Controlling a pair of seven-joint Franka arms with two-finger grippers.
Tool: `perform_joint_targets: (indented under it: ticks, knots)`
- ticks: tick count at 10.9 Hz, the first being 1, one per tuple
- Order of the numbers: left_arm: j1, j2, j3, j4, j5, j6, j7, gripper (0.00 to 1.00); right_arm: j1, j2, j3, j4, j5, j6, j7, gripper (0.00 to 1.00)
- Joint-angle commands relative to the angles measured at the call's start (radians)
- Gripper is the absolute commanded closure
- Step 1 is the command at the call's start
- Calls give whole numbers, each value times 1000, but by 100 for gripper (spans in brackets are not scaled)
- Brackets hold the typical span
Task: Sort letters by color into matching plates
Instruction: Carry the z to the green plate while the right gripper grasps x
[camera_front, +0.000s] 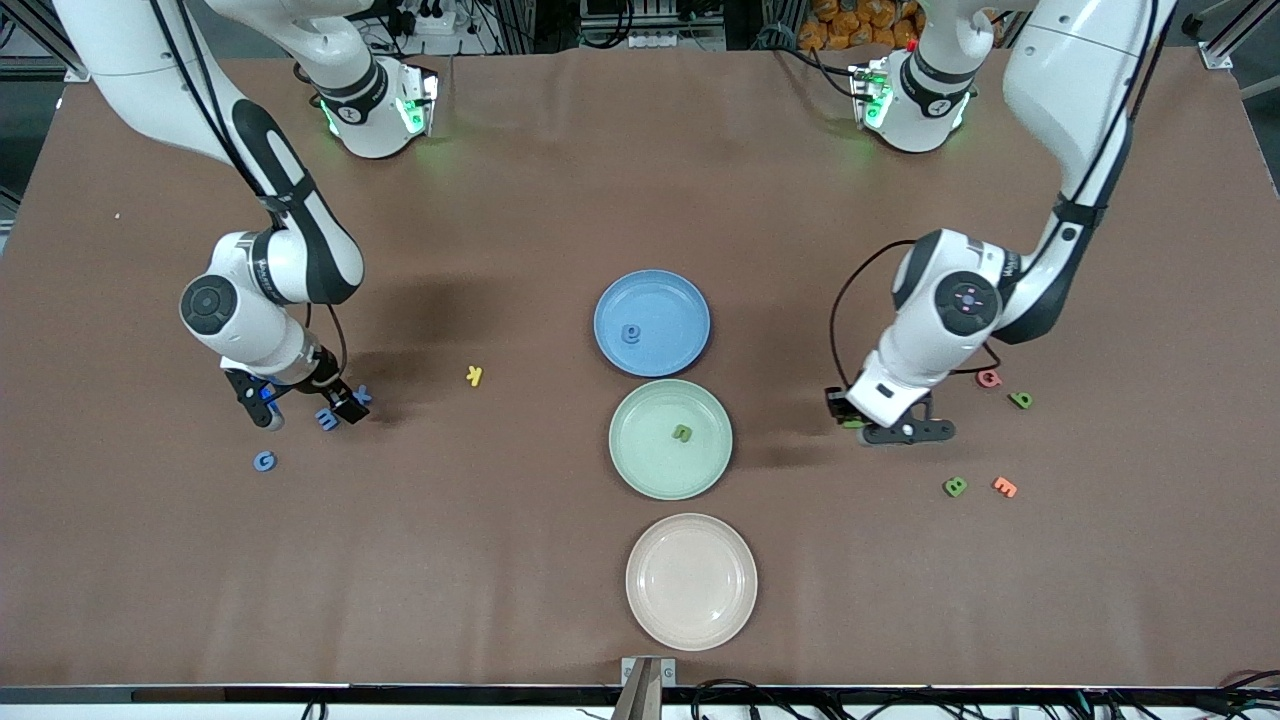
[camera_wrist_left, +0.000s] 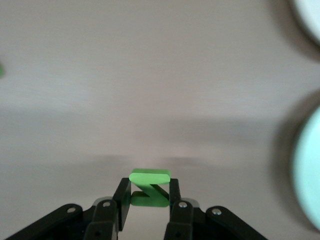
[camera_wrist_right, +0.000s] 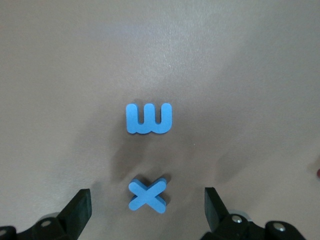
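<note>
Pinching a small bright-green Z-shaped letter (camera_wrist_left: 150, 188) between its fingertips, the left gripper (camera_front: 868, 425) hangs low over bare brown tabletop (camera_front: 520, 200) beside the pale mint-green round plate (camera_front: 640, 470), which lies toward the right arm's end from it; nothing stands between them. That plate already holds one green letter (camera_front: 682, 433), and the blue round plate (camera_front: 680, 350) one blue letter (camera_front: 631, 334); the pale beige plate (camera_front: 691, 582) is nearest the camera. The right gripper (camera_front: 305, 410), fingers spread wide, hovers over a blue X-shaped letter (camera_wrist_right: 147, 194) with a blue W-shaped letter (camera_wrist_right: 148, 118) just beside it.
</note>
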Motion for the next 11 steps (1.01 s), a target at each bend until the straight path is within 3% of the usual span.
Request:
perform_joint_targets:
  ticks: [1, 2, 5, 7, 11]
  knots:
    - [-149, 74, 9, 191, 7, -102, -191, 100, -13, 12, 9, -14, -4, 41, -12, 0]
    - [-180, 97, 12, 230, 6, -102, -219, 100, -12, 17, 9, -14, -6, 48, -12, 0]
    - [-229, 199, 12, 351, 6, -102, -319, 100, -10, 23, 10, -17, -24, 48, -13, 14]
    - [-246, 249, 12, 391, 6, -102, -343, 100, -9, 26, 10, -19, -26, 49, -36, 27]
    - [-269, 298, 3, 445, 9, -102, -443, 100, -6, 37, 10, -25, -26, 64, -43, 39]
